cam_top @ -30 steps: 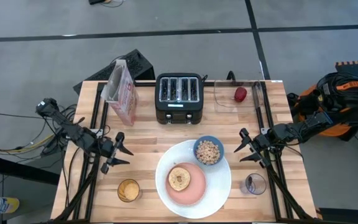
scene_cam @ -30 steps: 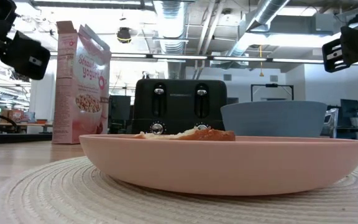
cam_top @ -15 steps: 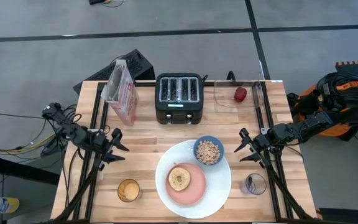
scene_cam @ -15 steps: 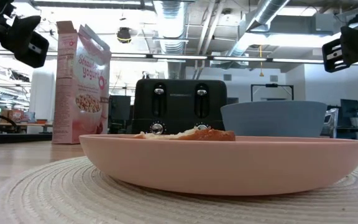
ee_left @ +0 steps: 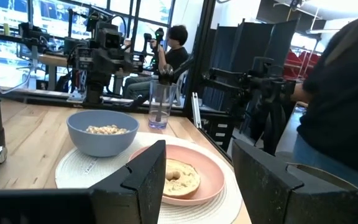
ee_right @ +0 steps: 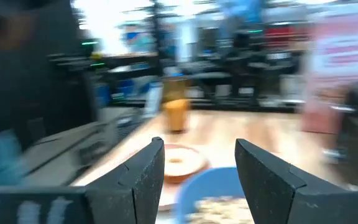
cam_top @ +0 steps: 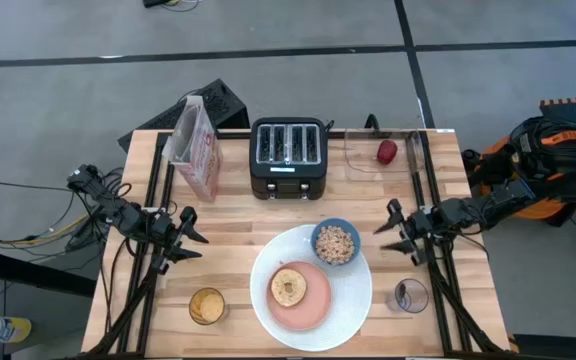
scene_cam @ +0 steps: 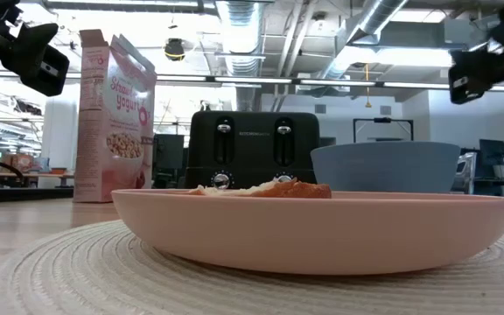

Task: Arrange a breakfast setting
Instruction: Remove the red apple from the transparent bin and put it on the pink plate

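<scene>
Both arms hang above the table, and the setting looks nearly done: the large round white plate (cam_top: 311, 291) sits near the front edge, the smaller pink plate (cam_top: 299, 296) on top of it with the toasted bagel half (cam_top: 288, 287) in the middle, and the small blue bowl (cam_top: 336, 242) of cereal perched on the white plate's back rim. The left gripper (cam_top: 187, 242) has risen a little over the last second and now holds steady, fingers apart, nothing between them. The right gripper (cam_top: 401, 234) has just nudged back, away from the front edge, also parted and carrying nothing. That looks like the right arm starting toward the small red fruit (cam_top: 387, 151), which sits in a clear tray (cam_top: 358, 160) at the back right corner, well apart from the plates. No spoon is visible anywhere, so fruit and spoon both seem left to place.
</scene>
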Robot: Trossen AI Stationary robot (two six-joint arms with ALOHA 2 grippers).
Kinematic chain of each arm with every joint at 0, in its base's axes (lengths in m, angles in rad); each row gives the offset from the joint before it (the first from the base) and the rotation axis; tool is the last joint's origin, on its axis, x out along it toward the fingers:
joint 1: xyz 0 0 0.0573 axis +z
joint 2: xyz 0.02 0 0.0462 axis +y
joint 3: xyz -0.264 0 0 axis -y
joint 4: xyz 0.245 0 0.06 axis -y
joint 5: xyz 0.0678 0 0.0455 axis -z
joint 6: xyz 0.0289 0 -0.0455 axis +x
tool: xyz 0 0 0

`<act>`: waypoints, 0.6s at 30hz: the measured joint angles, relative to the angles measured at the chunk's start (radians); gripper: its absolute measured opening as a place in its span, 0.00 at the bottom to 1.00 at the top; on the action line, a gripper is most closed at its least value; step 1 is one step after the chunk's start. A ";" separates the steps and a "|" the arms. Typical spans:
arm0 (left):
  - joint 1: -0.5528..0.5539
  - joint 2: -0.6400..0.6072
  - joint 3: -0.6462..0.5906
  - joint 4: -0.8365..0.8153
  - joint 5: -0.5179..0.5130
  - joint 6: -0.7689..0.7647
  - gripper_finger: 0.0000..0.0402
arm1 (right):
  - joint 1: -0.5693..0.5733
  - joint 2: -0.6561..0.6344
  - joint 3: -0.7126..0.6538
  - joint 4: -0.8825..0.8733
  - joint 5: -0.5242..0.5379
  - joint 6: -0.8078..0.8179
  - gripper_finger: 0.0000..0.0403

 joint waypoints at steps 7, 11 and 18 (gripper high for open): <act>0.000 0.000 0.000 0.000 0.000 0.000 0.42 | -0.014 0.000 0.055 0.279 0.428 0.111 0.54; 0.000 0.000 0.000 0.000 0.000 0.000 0.42 | -0.057 0.000 0.129 0.334 0.499 -0.017 0.54; 0.000 0.000 -0.001 0.000 0.000 0.000 0.42 | -0.130 0.115 0.317 0.252 0.623 -0.099 0.54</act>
